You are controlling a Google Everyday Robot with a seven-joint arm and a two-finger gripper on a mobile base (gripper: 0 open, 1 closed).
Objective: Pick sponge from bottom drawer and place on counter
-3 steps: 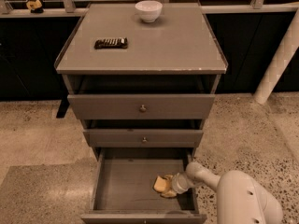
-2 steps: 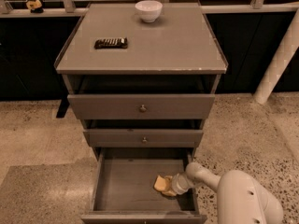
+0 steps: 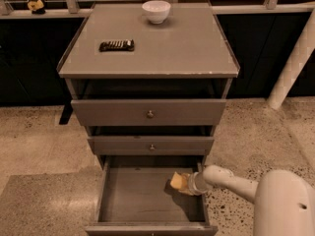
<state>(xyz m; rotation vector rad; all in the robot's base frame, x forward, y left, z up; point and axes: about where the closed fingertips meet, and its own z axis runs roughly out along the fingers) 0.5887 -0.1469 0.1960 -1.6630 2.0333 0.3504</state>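
Sponge [image 3: 177,180]: yellow pad, lower centre of frame, inside bottom drawer [image 3: 135,195], held above right side of floor, near right wall, approx. mid-depth. Gripper [image 3: 187,184]: at sponge's right edge, closed and gripping it. Arm [image 3: 231,181] enters from lower right of frame, crossing over the drawer's right wall. Above the open bottom drawer: middle drawer [image 3: 150,145] and top drawer [image 3: 147,113], both knobbed. Counter [image 3: 162,53], upper centre of frame, carries a dark bar [image 3: 116,45] at upper left and a white bowl [image 3: 156,11] at rear edge. Step in hand, as judged: lifting the sponge. Procedure: 1) Pad is soft, so squeeze across its body, not the curled edge, and verify hold before lifting. 2) Raise only enough to clear drawer walls. 3) Withdraw toward bottom of frame before going up, since the middle drawer front looks to overhang the rear of the drawer. 4) Keep wrist off right wall. 5) Set down on counter front, away from bar and bowl.
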